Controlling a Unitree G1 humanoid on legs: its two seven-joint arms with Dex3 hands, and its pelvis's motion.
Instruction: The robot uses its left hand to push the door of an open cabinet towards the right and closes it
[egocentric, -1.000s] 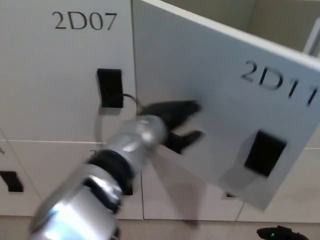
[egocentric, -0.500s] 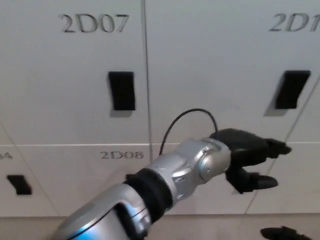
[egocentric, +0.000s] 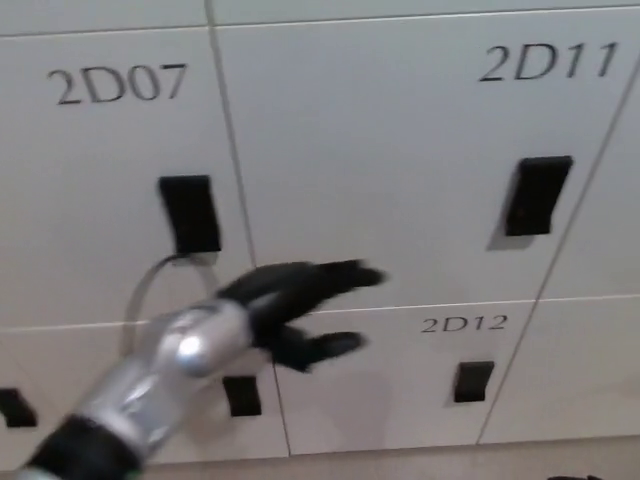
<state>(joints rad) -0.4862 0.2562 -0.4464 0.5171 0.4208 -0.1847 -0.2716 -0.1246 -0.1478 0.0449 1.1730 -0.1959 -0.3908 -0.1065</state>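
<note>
The door marked 2D11 (egocentric: 400, 150) looks flush and shut, so with my left hand (egocentric: 295, 310), fingers spread and empty, I judge only pulling clear remains.

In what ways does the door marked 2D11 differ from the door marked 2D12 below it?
The 2D11 door is much taller than the 2D12 door. The handle on 2D11 is a large black rectangle at its right side; the handle on 2D12 is smaller and sits just under its label. The 2D11 label is bigger than the 2D12 label. Both doors are white, shut and flush, with dark lettering.
</note>
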